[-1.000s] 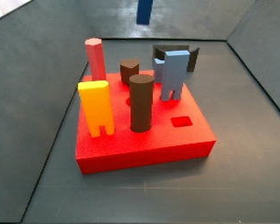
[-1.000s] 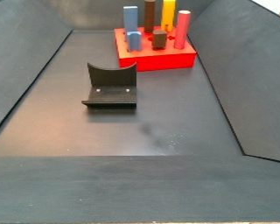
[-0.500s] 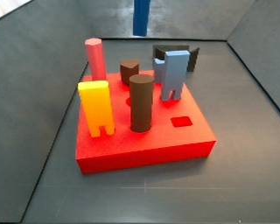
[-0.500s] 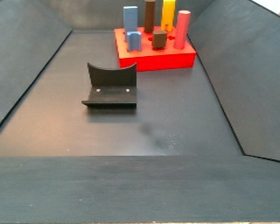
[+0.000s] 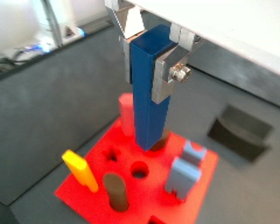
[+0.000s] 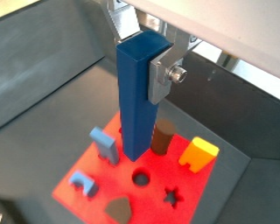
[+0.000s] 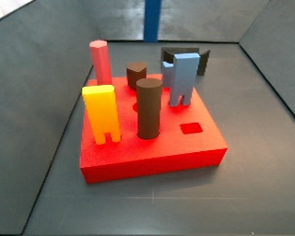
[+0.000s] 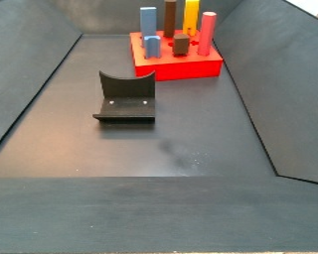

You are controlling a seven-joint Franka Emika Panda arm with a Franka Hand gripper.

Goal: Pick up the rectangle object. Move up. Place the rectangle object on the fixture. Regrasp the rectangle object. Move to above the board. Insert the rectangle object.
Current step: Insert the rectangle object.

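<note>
The rectangle object is a dark navy bar hanging upright, its upper end clamped between the silver fingers of my gripper, which is shut on it. Both wrist views show the rectangle object held by the gripper above the red board. In a side view only the bar's lower part shows, at the top edge behind the board, and the gripper itself is out of frame. The board's small rectangular hole is open. The black fixture stands bare on the floor in front of the board.
On the board stand a pink hexagonal peg, two brown pegs, an orange-yellow notched block and a light blue notched block. Grey walls slope up around the floor.
The bar's lower end has come further down into the side view, reaching lower behind the board. Board, pegs and fixture have not moved.
</note>
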